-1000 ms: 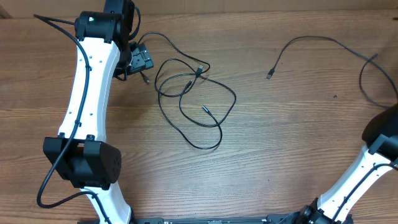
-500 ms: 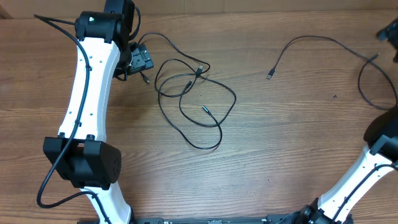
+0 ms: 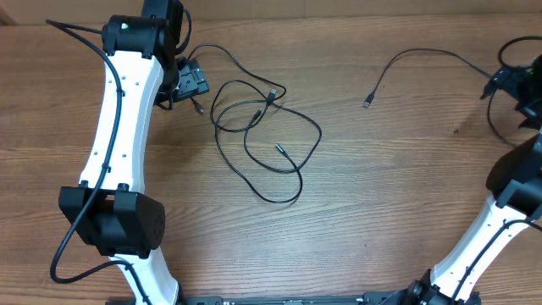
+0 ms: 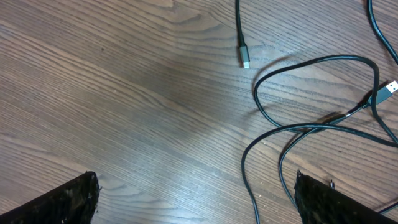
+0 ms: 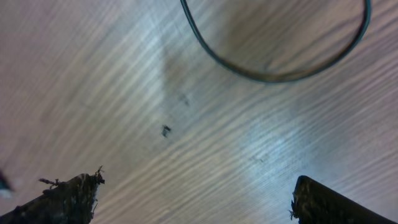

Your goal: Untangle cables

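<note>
2 white arms work over a wooden bench [image 3: 381,212]. From overhead, the left arm [image 3: 118,127] reaches up to 11 o'clock, and the left jaws sit there just beside the tangled cables [image 3: 319,132], at their 9 o'clock side. That tangle lies between 11 and 12 o'clock of the bench, its thin black loops crossing one another, with 1 silver plug [image 3: 273,92] at its 12 o'clock side and another plug tip [image 3: 278,149] inside the loops. Well apart from it, a single cable [image 3: 423,51] arcs across 1 o'clock, its plug end [image 3: 367,103] pointing toward the middle. The right arm [image 3: 500,220] rises from 4 o'clock, and the right jaws hang between 2 and 3 o'clock at the bench edge, near the far stretch of that single cable.

At the left wrist, the 2 black fingers [image 4: 62,199] stand at 7 and 5 o'clock, spread wide and released, grasping nothing. A pale plug tip [image 4: 244,59] lies at 12 o'clock on the wood. The crossing loops [image 4: 311,61] fill 2 to 4 o'clock, ending in a flat silver plug [image 4: 388,89] at 3 o'clock. 2 strands run down on the bench toward 5 o'clock, close to the right-hand finger; I cannot tell whether it touches them.

At the right wrist the picture is blurred. Its fingers [image 5: 62,199] also stand wide apart and released, with only bare wood between them. A curved run of cable [image 5: 267,78] lies at 12 to 1 o'clock, apart from both fingers. A small dark mark [image 5: 166,130] shows on the wood near the middle.
</note>
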Controlling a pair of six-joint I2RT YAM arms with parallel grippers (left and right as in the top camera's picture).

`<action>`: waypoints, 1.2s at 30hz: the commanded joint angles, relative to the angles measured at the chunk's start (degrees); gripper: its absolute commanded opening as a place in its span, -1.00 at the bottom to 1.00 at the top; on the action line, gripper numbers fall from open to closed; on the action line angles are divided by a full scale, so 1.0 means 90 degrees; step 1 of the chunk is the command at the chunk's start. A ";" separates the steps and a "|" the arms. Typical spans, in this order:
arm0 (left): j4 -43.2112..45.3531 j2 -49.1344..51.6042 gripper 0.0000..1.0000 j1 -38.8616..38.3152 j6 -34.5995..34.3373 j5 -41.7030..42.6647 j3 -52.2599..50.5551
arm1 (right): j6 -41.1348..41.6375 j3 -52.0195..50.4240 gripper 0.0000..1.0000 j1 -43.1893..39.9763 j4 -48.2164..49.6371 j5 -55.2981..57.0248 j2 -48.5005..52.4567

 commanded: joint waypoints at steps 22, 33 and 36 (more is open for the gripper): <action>0.0005 -0.0061 1.00 -0.0044 0.0121 -0.0126 0.0002 | 0.0160 -0.3942 1.00 -0.0090 0.3993 0.0483 0.0029; 0.0005 -0.0061 1.00 -0.0039 0.0121 -0.0129 0.0002 | 0.0087 -0.4097 1.00 -0.0651 0.5865 0.0483 0.0364; 0.0005 -0.0061 1.00 -0.0039 0.0121 -0.0129 0.0002 | -0.0017 -0.4097 1.00 -0.0811 0.6251 0.0486 0.0617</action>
